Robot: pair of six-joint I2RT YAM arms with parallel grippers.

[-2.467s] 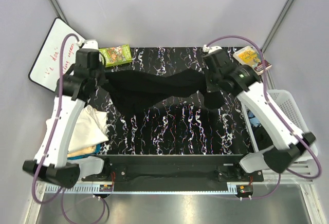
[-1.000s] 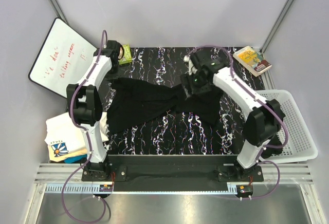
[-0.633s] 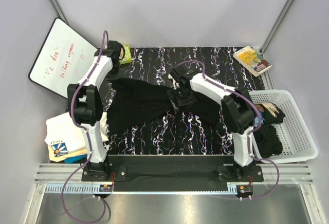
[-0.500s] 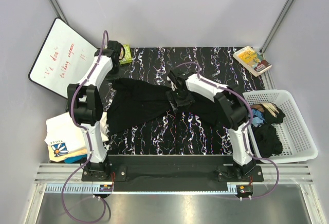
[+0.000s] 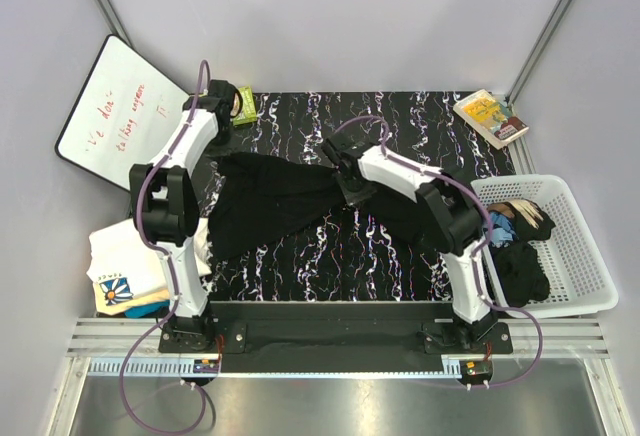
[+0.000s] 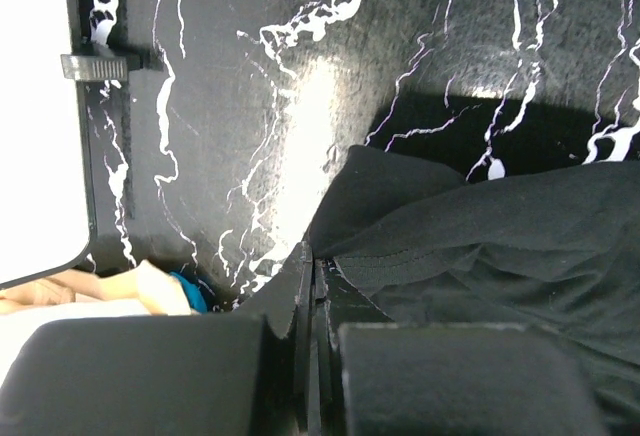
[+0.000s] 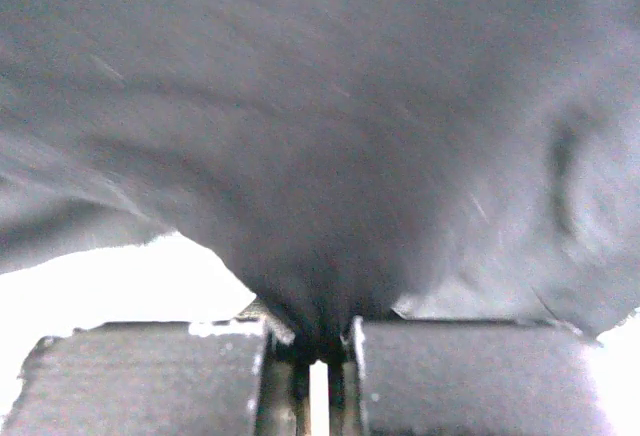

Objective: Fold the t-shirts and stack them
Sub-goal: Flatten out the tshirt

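Observation:
A plain black t-shirt [image 5: 290, 201] lies spread and creased across the middle of the black marbled table [image 5: 330, 266]. My left gripper [image 5: 214, 154] is shut on the shirt's far-left edge; the left wrist view shows the hem [image 6: 400, 256] pinched between the jaws [image 6: 312, 281]. My right gripper [image 5: 348, 186] is shut on a bunch of the same shirt near its middle; in the right wrist view, black cloth [image 7: 320, 156] fills the frame above the jaws [image 7: 318, 346]. Folded white t-shirts [image 5: 130, 256], one with a blue-and-yellow print [image 5: 113, 287], lie stacked at the left.
A white slatted basket [image 5: 580, 256] at the right holds black and blue clothes [image 5: 520, 261]. A whiteboard [image 5: 105, 116] leans at the far left, with a green box [image 5: 241, 106] beside it. A book [image 5: 490, 116] lies at the far right corner.
My right gripper has let go of the shirt's right part, moved left and gripped the shirt afresh near its middle. My left gripper has stayed at the far-left edge.

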